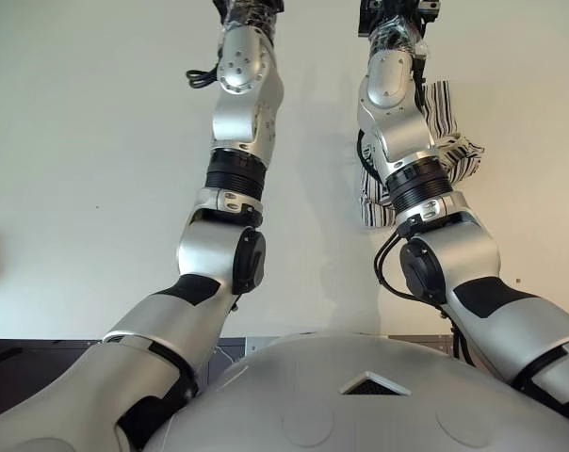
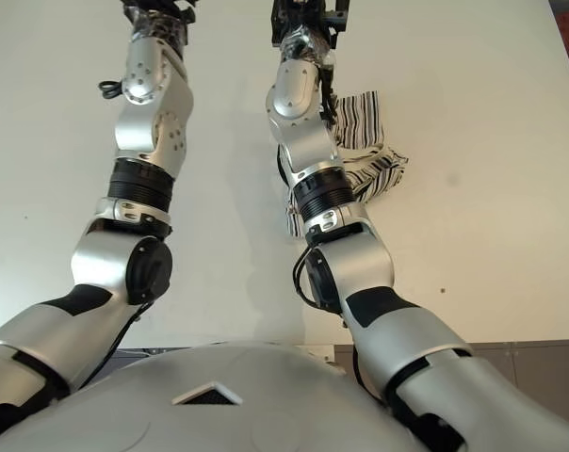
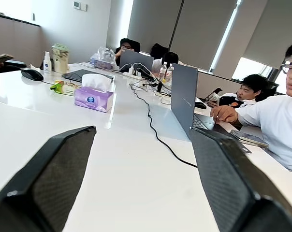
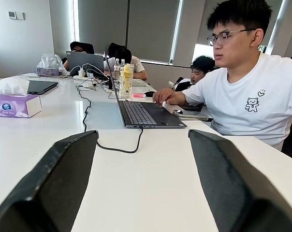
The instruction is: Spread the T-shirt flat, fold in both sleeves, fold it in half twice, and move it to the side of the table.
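The T-shirt [image 2: 365,127], striped black and white, lies crumpled in a heap on the white table [image 1: 96,141]. It sits under and just right of my right forearm, which hides part of it. Both arms stretch forward over the table, well past the shirt. My left gripper [image 3: 143,131] is open with nothing between its dark fingers [image 3: 54,174]. My right gripper [image 4: 143,134] is open too, its fingers [image 4: 233,183] apart above bare tabletop. In the head views the two grippers sit at the far edge of the picture, left gripper [image 1: 250,8] and right gripper [image 2: 308,19].
Beyond the grippers stand an open laptop [image 4: 136,113] with a black cable [image 3: 153,130] trailing across the table, a purple tissue box [image 3: 94,96] and some bottles [image 4: 126,77]. The table's near edge [image 2: 435,341] runs close to my body.
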Controlling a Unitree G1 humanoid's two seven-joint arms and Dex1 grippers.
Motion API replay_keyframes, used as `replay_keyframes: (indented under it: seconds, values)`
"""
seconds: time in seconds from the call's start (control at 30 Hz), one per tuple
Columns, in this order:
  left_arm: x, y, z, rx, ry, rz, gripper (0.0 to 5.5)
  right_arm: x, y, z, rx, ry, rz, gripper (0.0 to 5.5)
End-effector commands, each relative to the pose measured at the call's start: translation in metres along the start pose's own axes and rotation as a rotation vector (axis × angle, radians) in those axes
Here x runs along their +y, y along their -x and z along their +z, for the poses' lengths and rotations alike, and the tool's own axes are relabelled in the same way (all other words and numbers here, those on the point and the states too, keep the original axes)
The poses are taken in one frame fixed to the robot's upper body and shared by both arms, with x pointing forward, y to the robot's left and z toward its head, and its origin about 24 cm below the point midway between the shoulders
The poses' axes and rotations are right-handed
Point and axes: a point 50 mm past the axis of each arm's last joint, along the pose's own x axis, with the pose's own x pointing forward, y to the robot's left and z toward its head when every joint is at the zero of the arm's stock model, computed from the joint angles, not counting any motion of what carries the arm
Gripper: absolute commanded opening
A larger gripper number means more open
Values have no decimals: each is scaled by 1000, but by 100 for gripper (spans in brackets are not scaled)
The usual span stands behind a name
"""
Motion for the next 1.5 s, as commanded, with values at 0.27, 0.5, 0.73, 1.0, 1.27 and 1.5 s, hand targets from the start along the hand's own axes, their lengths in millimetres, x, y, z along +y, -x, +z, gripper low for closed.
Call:
replay_keyframes:
  seconds: [0.27,0.5,0.73,1.0,1.27,1.5]
  values:
    - [2,-5,12,21,-30,-15,357,29,23,10,-12,-34,22,343]
    - [-53,16,-9,15,-35,-61,357,11,7,5,0,32,23,343]
    - [-56,30,-5,-40,-81,83,357,10,6,4,-32,144,80,343]
    - [-68,27,-11,-1,30,34,357,0,-4,2,-33,266,86,343]
    - [-60,20,-10,11,56,-32,357,8,-2,6,-46,259,105,343]
    - [-51,14,-11,59,122,-90,357,20,0,12,-109,304,139,343]
